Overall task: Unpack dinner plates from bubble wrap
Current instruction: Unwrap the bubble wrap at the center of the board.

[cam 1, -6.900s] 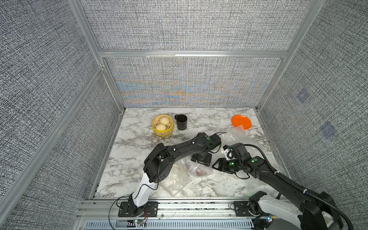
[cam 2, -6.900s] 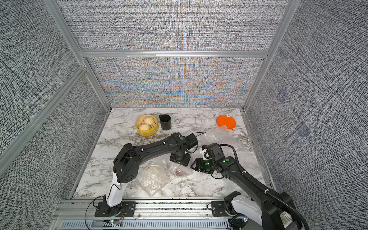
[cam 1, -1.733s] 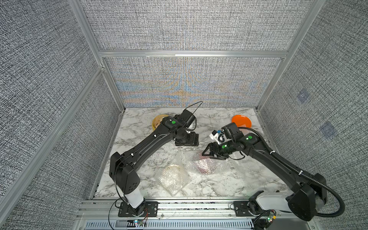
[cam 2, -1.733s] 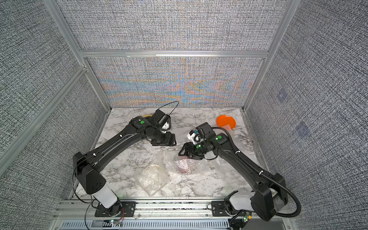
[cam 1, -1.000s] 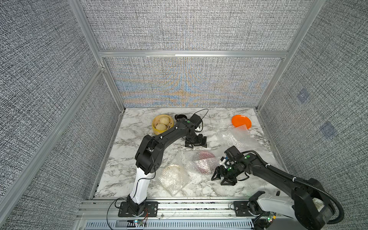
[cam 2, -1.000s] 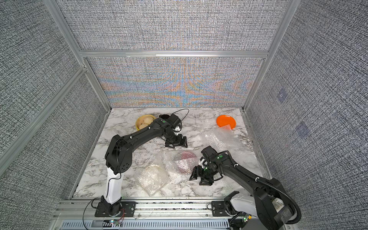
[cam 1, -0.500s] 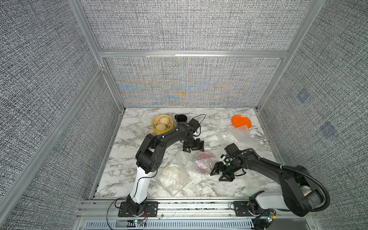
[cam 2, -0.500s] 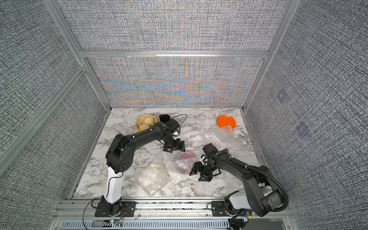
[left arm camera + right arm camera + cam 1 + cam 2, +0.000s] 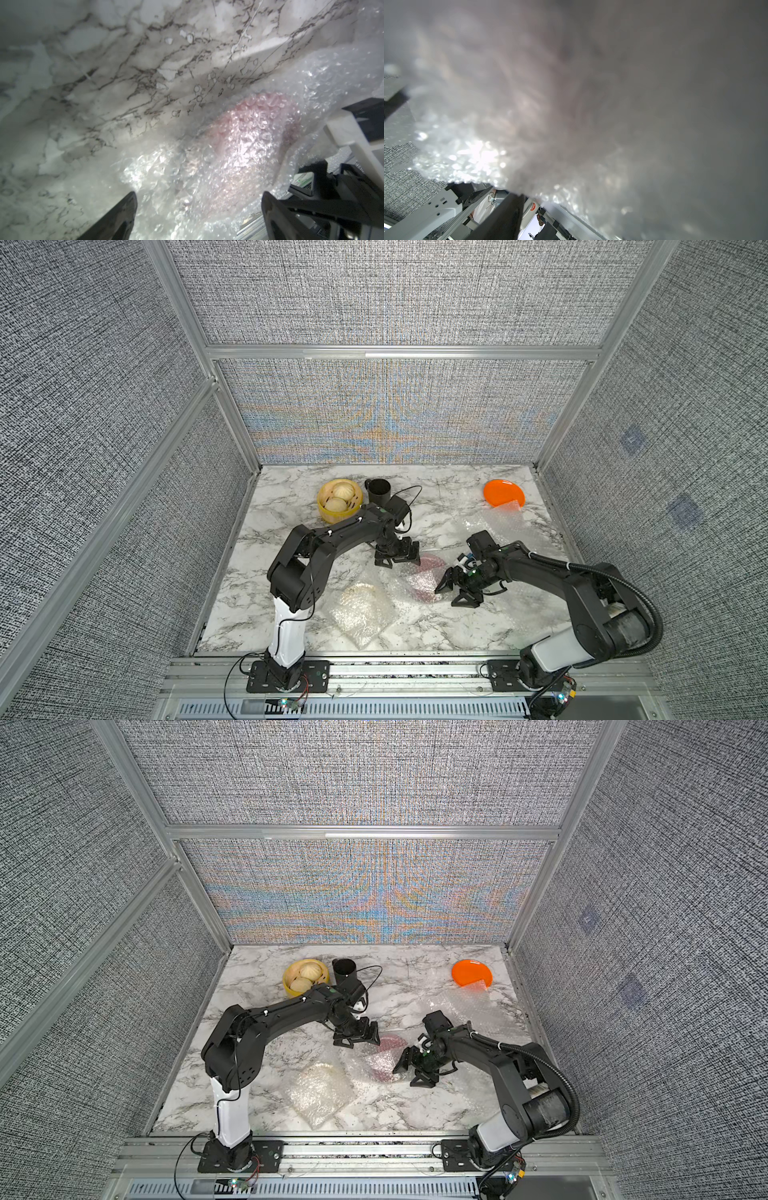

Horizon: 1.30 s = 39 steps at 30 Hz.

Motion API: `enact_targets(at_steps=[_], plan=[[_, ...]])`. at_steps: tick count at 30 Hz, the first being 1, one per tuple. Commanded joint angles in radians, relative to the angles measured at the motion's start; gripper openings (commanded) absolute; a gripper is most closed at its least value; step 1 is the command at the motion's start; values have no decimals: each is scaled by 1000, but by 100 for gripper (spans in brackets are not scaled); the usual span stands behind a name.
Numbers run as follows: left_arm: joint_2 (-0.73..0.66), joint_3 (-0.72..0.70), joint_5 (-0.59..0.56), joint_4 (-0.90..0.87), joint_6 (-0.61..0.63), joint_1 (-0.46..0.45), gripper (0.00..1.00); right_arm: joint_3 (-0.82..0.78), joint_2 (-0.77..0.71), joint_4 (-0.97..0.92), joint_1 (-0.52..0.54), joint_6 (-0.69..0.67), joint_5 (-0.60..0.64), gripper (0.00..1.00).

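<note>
A dark red dinner plate lies wrapped in bubble wrap near the table's middle in both top views. My left gripper hangs open over the bundle's far edge, and the left wrist view shows the wrapped plate between its fingers. My right gripper is open at the bundle's right edge. Wrap fills the right wrist view, with only one finger showing. A cream plate sits wrapped at the front. The bare orange plate rests at the back right.
A loose bubble wrap sheet lies in front of the orange plate. A yellow steamer basket with buns and a black cup stand at the back, behind my left arm. Mesh walls enclose the marble table.
My left gripper has moved back a little over the red plate bundle's far edge. My right gripper has come down at the bundle's right side. Both stay open.
</note>
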Motion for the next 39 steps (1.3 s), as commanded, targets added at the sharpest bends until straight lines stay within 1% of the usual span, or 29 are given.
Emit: enact_targets(at_steps=[1, 4, 8, 14, 16, 19, 21, 23, 29, 32, 34, 38, 39], plan=[[-55, -33, -24, 16, -7, 0, 93, 52, 21, 28, 0, -10, 16, 72], [-106, -66, -56, 11, -14, 0, 93, 127, 60, 15, 0, -29, 44, 72], [-143, -80, -75, -5, -16, 2, 93, 252, 154, -9, 0, -65, 48, 72], [-197, -82, -103, -25, -29, 3, 93, 535, 308, -112, 2, -163, 65, 72], [-209, -75, -119, -42, -27, 4, 93, 619, 330, -186, 2, -208, 107, 72], [-221, -69, -136, -55, -27, 5, 93, 669, 307, -284, 2, -242, 192, 72], [-223, -69, -131, -52, -27, 11, 92, 654, 261, -334, 3, -249, 224, 72], [-216, -66, -116, -42, -25, 12, 92, 596, 195, -342, 4, -240, 229, 72], [-135, 5, -47, -41, 28, 12, 91, 372, -40, -265, 6, -151, 186, 72], [-80, 60, -28, -40, 75, 12, 91, 293, -148, -214, 8, -110, 153, 72], [-30, 99, -18, -48, 108, 14, 91, 268, -204, -200, 8, -95, 149, 72], [71, 165, -12, -69, 179, 20, 91, 268, -289, -202, 8, -86, 144, 72], [90, 174, -7, -72, 193, 22, 90, 238, -307, -205, 9, -84, 141, 72]])
